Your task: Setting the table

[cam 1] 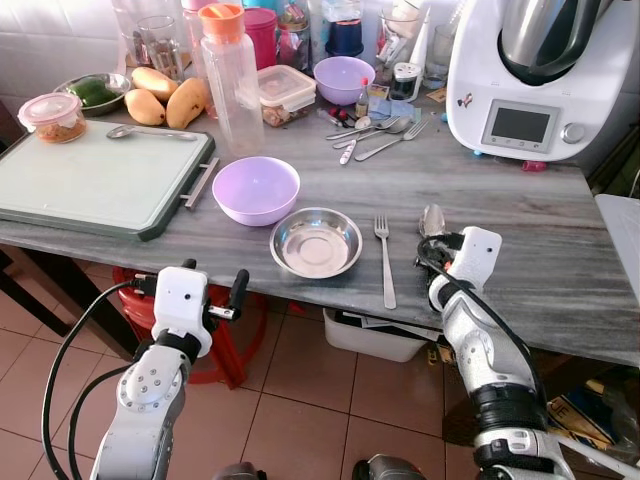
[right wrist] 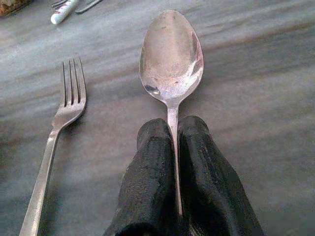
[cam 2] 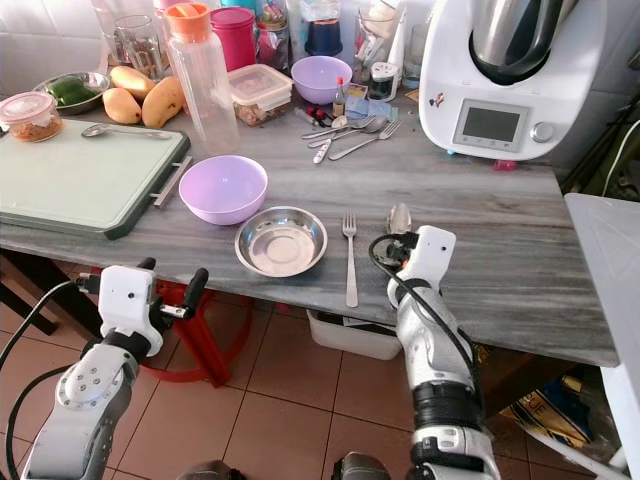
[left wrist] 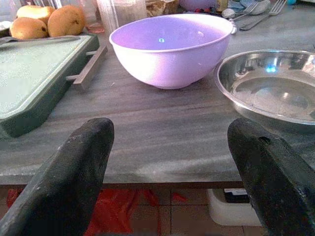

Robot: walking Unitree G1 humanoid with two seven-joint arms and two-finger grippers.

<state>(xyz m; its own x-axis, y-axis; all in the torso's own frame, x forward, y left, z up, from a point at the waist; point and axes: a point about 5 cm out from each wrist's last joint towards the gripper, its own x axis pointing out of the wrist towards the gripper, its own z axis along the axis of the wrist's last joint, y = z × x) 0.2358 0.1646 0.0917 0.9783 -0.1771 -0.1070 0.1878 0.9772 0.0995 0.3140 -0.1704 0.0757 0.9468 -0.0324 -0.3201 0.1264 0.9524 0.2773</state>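
Right tool (right wrist: 174, 147) is clenched tight on the spoon (right wrist: 171, 54), its two black fingers (right wrist: 150, 172) pressed together around the thin handle, the bowl of the spoon poking out ahead over the grey worktop (cam 1: 520, 210). In the head views this sits right of centre, near the worktop's front edge, with the spoon (cam 1: 432, 220) just beside the fork (cam 1: 385, 262), which lies flat on the worktop with its tines pointing away from the robot. Left of the fork is the steel bowl (cam 1: 316, 241), and touching or nearly touching its upper-left rim is the lilac bowl (cam 1: 256, 189). Over at the lower left of the frame, the left tool (cam 1: 212, 290) hangs in front of the worktop edge, released, fingers (left wrist: 74, 172) spread wide and gripping nothing; its wrist view looks between them at both bowls. Upper left holds a green cutting board (cam 1: 100, 180) with mangoes (cam 1: 165, 100) behind it, and a white kitchen machine (cam 1: 535, 75) stands at the upper right.
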